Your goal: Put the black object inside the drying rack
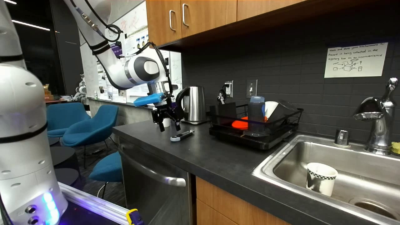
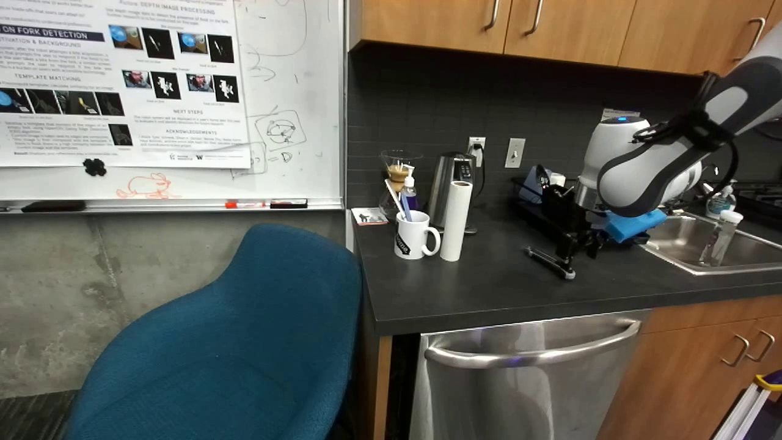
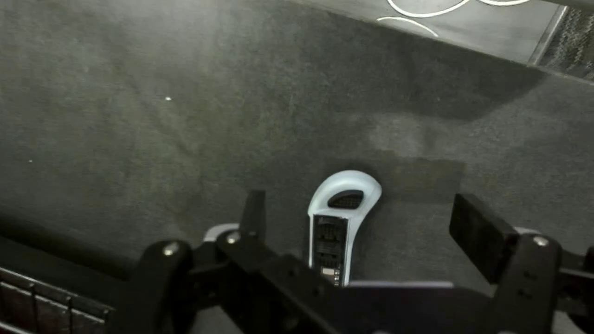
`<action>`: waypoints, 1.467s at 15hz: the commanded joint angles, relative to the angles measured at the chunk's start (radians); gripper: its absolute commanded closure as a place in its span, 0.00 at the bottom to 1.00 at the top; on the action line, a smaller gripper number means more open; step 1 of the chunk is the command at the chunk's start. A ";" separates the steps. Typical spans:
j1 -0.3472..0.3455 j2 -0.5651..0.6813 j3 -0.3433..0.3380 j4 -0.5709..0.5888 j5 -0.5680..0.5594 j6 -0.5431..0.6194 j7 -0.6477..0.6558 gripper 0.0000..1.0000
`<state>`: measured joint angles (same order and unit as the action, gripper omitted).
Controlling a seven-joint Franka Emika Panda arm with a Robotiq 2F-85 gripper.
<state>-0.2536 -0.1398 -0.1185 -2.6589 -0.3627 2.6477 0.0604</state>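
Black-and-grey hand tool lies on counter; I think we're at pick-up step. My gripper hangs above, spread wide w/ nothing held; next: lower & close, then dish rack.

Glossy metal faucet, matt countertop

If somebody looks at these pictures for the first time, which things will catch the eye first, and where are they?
Probably the white robot arm comes first, stretched over the dark counter, its open gripper near a small black-and-grey object lying there. Next might come a teal chair, filling the lower left of an exterior view, and the orange-red item inside the black drying rack beside the sink.
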 commanded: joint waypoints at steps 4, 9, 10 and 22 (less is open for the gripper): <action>0.030 0.114 -0.026 0.092 0.070 0.005 -0.067 0.00; 0.033 0.175 -0.039 0.138 0.109 0.009 -0.104 0.00; 0.034 0.185 -0.040 0.145 0.117 0.009 -0.113 0.00; 0.038 0.192 -0.036 0.145 0.263 0.011 -0.213 0.82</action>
<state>-0.2291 0.0733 -0.1426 -2.5000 -0.1276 2.6521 -0.1290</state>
